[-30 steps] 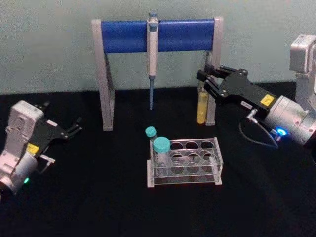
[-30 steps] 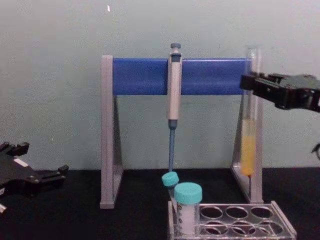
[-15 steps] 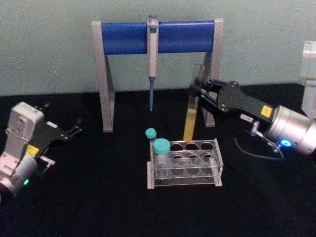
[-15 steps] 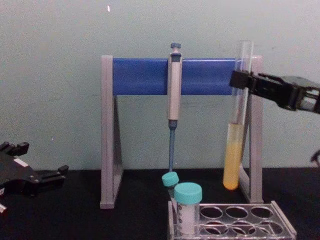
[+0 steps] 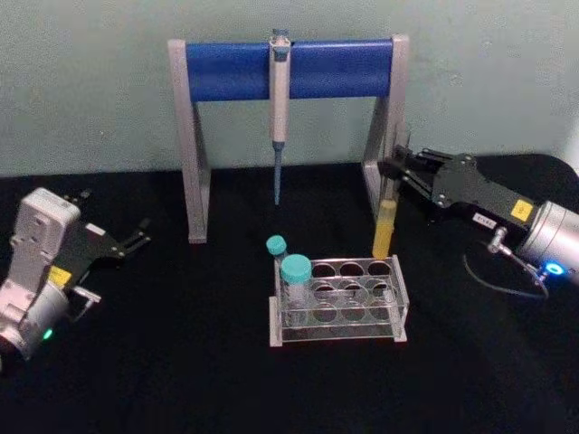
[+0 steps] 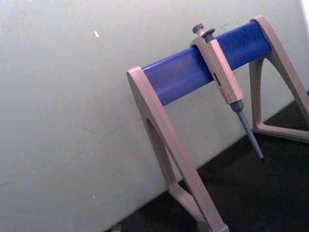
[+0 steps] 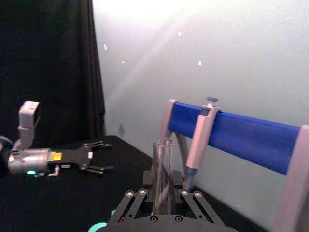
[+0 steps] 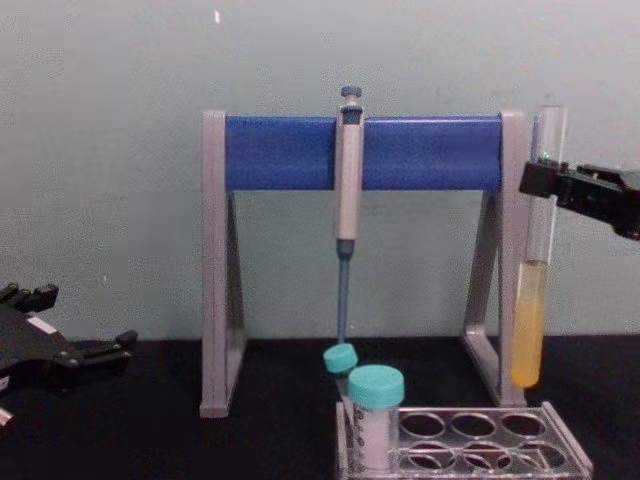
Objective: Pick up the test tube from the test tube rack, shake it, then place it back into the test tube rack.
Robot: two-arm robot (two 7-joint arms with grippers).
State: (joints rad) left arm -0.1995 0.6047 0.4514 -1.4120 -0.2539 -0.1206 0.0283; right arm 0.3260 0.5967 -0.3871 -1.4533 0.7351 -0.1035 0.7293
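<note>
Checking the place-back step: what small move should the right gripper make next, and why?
Probably lower the test tube into the rack's far right hole: the right gripper holds it upright, its bottom just above that corner.

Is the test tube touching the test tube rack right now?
Apart. The chest view shows it: the test tube, held by the right gripper, hangs with its round bottom above the top plate of the test tube rack, a gap showing between them.
</note>
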